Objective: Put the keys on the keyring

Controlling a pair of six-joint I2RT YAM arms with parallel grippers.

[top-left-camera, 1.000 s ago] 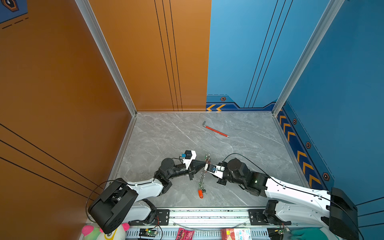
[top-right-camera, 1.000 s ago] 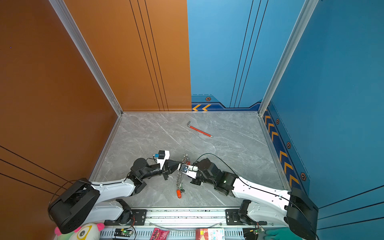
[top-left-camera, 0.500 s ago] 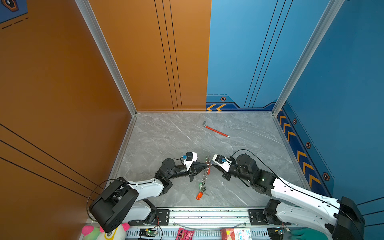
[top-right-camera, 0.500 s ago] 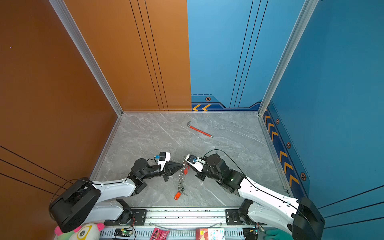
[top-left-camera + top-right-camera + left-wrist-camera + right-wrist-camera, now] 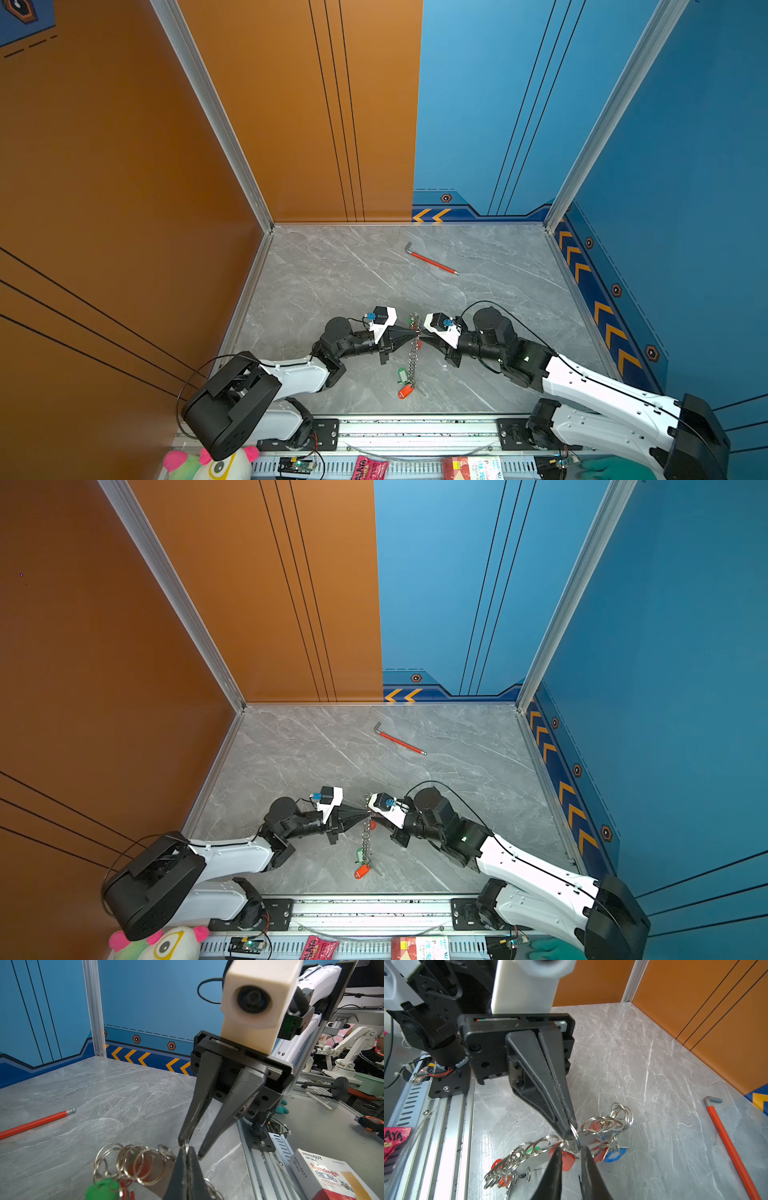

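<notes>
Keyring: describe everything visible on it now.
The keyring is a flat grey plate edged with linked silver split rings, carrying a green tag, an orange tag and a blue tag. It hangs well above the table, pinched partway by the shut left hand; the right hand brackets the same ring, fingers apart.

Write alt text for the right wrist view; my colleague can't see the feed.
The shut left pincer pinches one ring of the keyring chain, with the right pincer at the same spot, tips slightly apart. Keys with orange, green and blue tags cluster along it in the air above a grey marble table; a red-sleeved hex wrench lies apart.
</notes>
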